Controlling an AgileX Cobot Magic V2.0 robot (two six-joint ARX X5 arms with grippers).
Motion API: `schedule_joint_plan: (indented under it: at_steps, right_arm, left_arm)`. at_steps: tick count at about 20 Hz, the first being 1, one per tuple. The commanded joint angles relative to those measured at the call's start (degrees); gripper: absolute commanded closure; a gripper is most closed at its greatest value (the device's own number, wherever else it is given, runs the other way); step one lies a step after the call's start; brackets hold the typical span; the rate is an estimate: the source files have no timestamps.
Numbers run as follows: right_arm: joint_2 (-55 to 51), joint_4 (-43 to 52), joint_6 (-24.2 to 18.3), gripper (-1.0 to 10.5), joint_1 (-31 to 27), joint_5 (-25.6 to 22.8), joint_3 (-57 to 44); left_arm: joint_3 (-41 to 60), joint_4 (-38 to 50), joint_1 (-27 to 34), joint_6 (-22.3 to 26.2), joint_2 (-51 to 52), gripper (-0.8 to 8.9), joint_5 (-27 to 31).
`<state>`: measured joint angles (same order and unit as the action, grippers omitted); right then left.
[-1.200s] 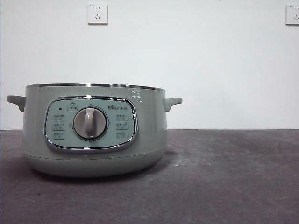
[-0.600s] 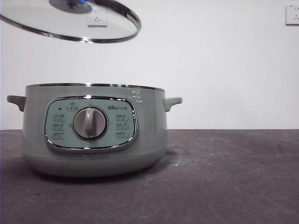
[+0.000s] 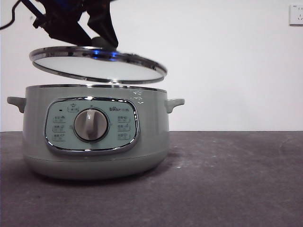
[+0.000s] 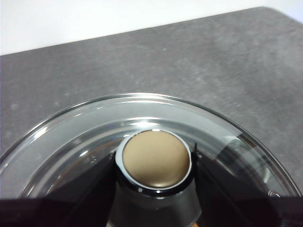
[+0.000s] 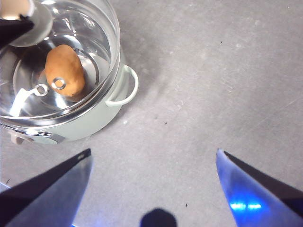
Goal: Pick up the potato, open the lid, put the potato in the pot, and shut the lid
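Your risk is the lid [image 3: 97, 65] landing crooked: it hangs tilted just above the pot [image 3: 94, 132], its right edge lower, so that chrome rim could catch the pot's edge and slip. The left gripper [image 3: 102, 42] is clamped on the knob [image 4: 154, 158] (beige, round). The potato [image 5: 64, 70], orange-brown and oval, already lies inside the pot. Off to the right, the right gripper [image 5: 154, 165] waits with jaws spread wide.

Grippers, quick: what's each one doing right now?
Left gripper: shut on the lid knob, just above the pot.
Right gripper: open, empty, high beside the pot.
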<state>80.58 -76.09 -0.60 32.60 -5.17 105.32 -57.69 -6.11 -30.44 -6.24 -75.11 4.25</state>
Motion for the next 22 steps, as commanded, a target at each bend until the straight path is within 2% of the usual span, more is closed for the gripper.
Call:
schedule_joint_plan:
  at_steps: [1, 13, 22]
  right_arm:
    - [-0.1, 0.2, 0.7, 5.1, 0.0, -0.1, 0.1]
    - [-0.1, 0.7, 0.7, 5.1, 0.0, -0.1, 0.1]
    - [-0.1, 0.7, 0.7, 5.1, 0.0, -0.1, 0.1]
  left_arm:
    - [0.9, 4.5, -0.2, -1.8, 0.7, 8.22, 0.3]
    - [6.0, 7.3, -0.3, -4.4, 0.6, 8.23, 0.2]
    - [6.0, 1.1, -0.4, -4.5, -1.1, 8.22, 0.2]
